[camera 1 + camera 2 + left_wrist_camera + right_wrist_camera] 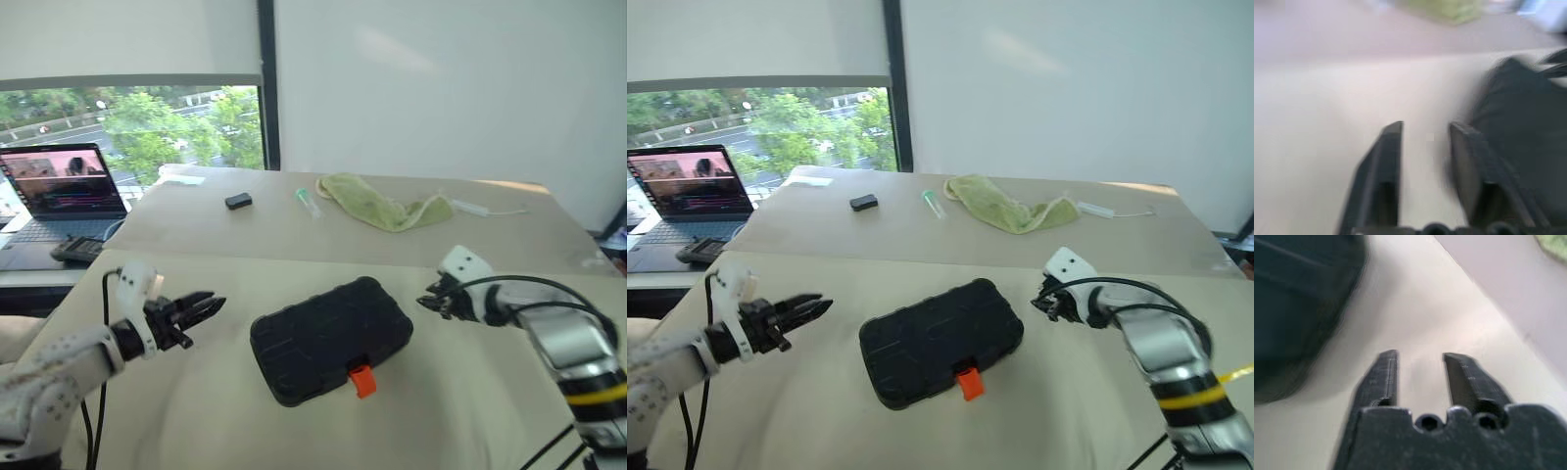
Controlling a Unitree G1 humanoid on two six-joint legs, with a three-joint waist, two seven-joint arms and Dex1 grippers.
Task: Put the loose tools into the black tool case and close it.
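Note:
The black tool case lies shut on the cream table between my two arms, its orange latch facing the near edge. The loose tools are out of view. My left gripper hovers just left of the case, pointing toward it; in the left wrist view its fingers stand apart with nothing between them, the case beside them. My right gripper hangs just right of the case, also aimed at it. The right wrist view shows that gripper open and empty over bare table, the case off to one side.
On the far table lie a small black box, a green-tipped pen-like thing, a crumpled green cloth and a white cable. An open laptop stands at the far left by the window.

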